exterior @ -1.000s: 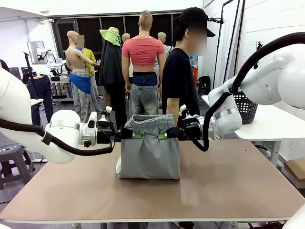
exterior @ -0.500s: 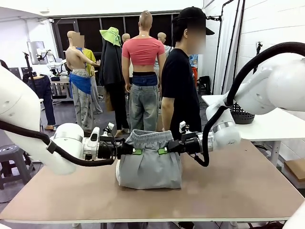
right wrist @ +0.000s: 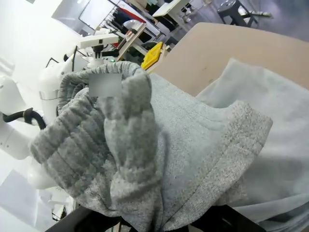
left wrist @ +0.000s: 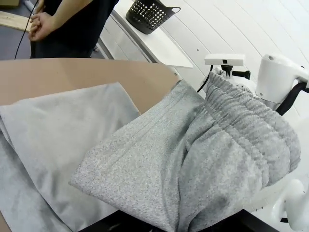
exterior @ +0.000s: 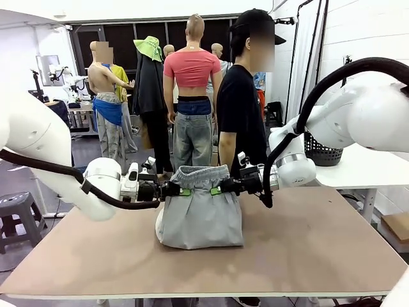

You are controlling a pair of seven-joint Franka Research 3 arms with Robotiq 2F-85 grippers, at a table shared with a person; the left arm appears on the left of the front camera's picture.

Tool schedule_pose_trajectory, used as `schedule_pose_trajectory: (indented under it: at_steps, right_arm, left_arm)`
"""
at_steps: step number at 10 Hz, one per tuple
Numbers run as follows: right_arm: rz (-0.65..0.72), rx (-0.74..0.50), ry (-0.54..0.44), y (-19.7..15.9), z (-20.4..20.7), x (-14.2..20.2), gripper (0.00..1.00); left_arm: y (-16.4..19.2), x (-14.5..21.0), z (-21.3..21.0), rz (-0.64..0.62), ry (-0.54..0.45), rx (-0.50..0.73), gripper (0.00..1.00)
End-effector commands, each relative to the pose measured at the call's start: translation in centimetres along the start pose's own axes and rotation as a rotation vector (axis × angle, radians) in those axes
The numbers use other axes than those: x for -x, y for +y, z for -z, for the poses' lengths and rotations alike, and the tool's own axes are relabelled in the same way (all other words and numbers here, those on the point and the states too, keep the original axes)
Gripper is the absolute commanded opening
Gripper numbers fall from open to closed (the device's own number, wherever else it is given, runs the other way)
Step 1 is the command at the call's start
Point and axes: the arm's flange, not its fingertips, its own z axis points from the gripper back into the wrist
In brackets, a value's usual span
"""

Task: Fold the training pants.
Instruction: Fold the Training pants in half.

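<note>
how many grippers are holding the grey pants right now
2. The left gripper is shut on the training pants at the waistband's left end; the right gripper is shut on its right end.

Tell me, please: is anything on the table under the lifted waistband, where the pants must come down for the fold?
Nothing visible. The left gripper and right gripper are shut on the waistband of the training pants. Below it lie only the pants' own layers on the table.
</note>
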Motion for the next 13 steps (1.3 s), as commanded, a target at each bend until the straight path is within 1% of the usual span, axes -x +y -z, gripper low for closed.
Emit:
schedule_pose_trajectory:
  at_steps: [1, 2, 3, 5, 6, 7, 10, 12, 13]
  right_arm:
    - [0.047, 0.074, -0.013, -2.6, -0.9, -1.2, 0.0]
    - [0.036, 0.088, 0.012, -2.1, -0.9, -1.2, 0.0]
    - [0.009, 0.013, -0.003, -0.8, 0.2, -0.3, 0.0]
    - [0.009, 0.013, -0.003, -0.8, 0.2, -0.3, 0.0]
    - [0.012, 0.019, 0.003, -1.2, 0.6, -0.4, 0.0]
    - [0.031, 0.03, -0.012, -2.1, 0.8, -1.5, 0.0]
    - [0.06, 0.06, -0.024, -4.0, 1.7, -3.2, 0.0]
    - [0.098, 0.075, -0.015, -5.3, 2.1, -3.8, 0.0]
    - [0.117, 0.074, -0.009, -5.8, 2.1, -3.7, 0.0]
  left_arm:
    - [1.9, -1.1, -0.4, -0.021, -0.025, -0.056, 0.0]
    - [1.5, -1.2, -0.1, -0.047, -0.022, -0.075, 0.0]
    - [0.7, -0.2, 0.3, -0.005, -0.001, -0.011, 0.0]
    - [0.7, -0.2, 0.3, -0.005, -0.001, -0.011, 0.0]
    - [1.0, -0.2, 1.0, -0.016, 0.007, -0.021, 0.0]
    - [1.7, -1.5, 1.3, -0.025, 0.022, -0.062, 0.0]
    - [4.0, -2.8, 2.3, -0.071, 0.027, -0.058, 0.0]
    - [5.2, -3.3, 2.4, -0.14, 0.032, -0.072, 0.0]
    - [6.0, -3.2, 2.4, -0.192, 0.018, -0.081, 0.0]
